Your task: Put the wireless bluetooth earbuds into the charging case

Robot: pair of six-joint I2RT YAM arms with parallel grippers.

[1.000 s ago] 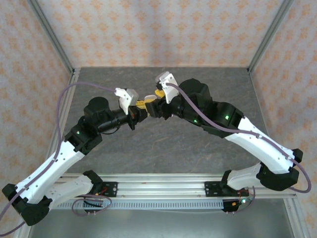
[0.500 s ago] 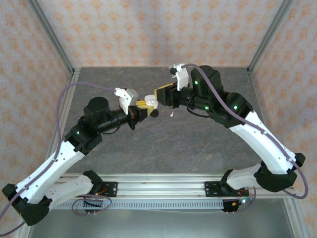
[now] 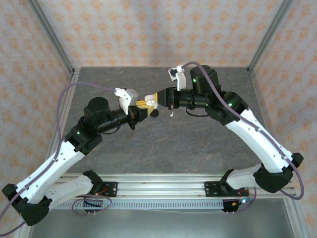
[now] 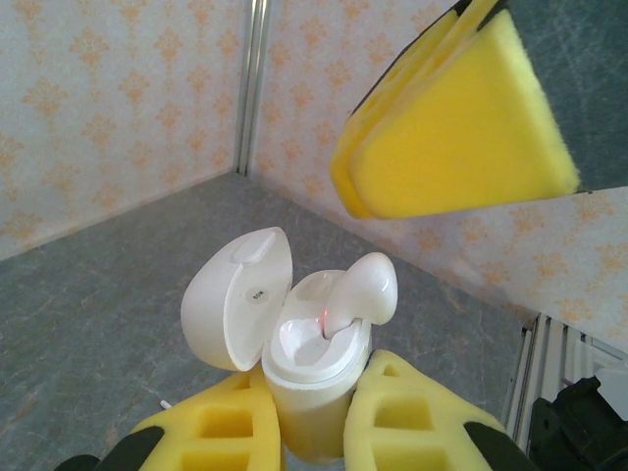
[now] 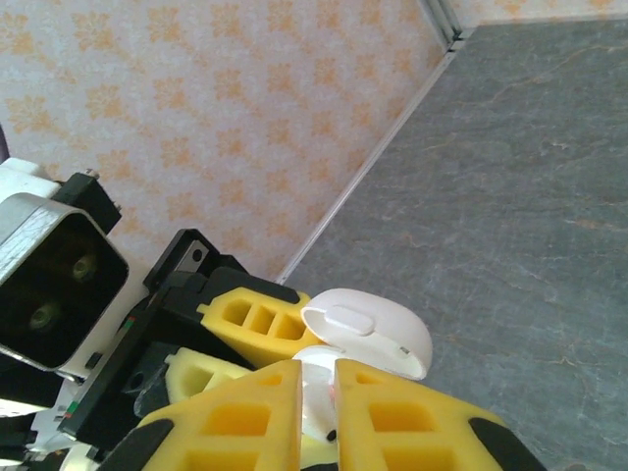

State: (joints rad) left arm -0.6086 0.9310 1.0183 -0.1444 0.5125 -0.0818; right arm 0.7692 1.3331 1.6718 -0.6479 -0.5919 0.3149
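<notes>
Left gripper (image 4: 314, 412): jaws pinching the lower body of the white case (image 4: 312, 378), one yellow finger (image 4: 211, 427) on each side. It holds the case upright above the table (image 3: 163, 144), near the middle of the far half. The lid (image 4: 235, 294) is swung open to the side. One white earbud (image 4: 361, 287) sits in the case's well with its rounded head sticking up above the rim, and a small red light glows just beside it.

Right gripper (image 5: 317, 383): jaws nearly pressed together with only a thin slit between the pads, and nothing visibly held. It hangs just above the open case without touching it. In the left wrist view its pads (image 4: 446, 137) are above and to the right of the earbud, clear of it.

In the top view a small white bit (image 3: 172, 114) lies on the table just right of the case, and a dark thing (image 3: 154, 113) sits under the case. Both are too small to identify.

Compared with 0.5 s ago, the right gripper (image 3: 159, 96) has moved slightly closer to the case and its wrist sits a little lower. A second ago it was down right at the case. The left gripper (image 3: 142, 105) and the case are unchanged, and the white bit is in the same spot.
</notes>
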